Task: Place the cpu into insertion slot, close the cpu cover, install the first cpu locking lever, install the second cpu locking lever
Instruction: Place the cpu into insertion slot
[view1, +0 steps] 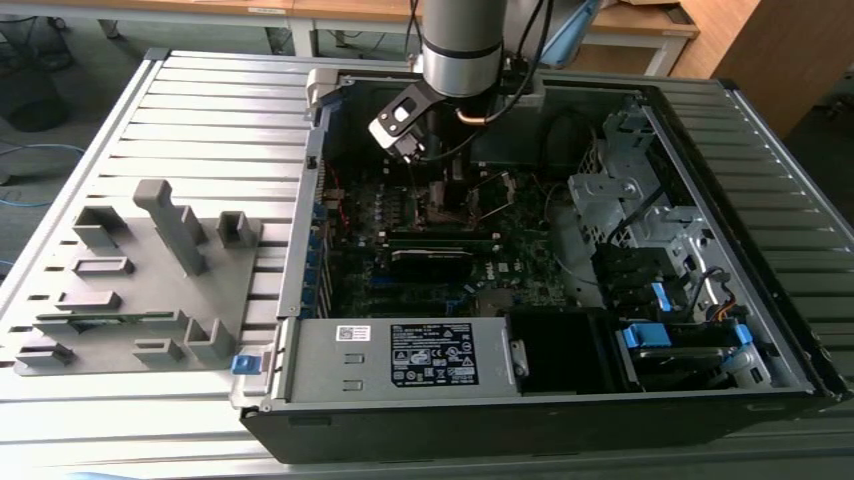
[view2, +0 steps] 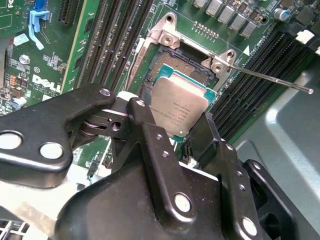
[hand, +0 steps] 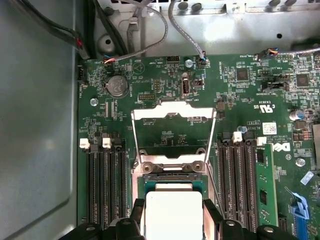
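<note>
My gripper pinches the cpu just above the insertion slot, cpu cover open; I judge seating needs square, level lowering.

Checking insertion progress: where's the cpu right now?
In the second wrist view the cpu is held in the gripper, just over the insertion slot, between the memory slots.
</note>
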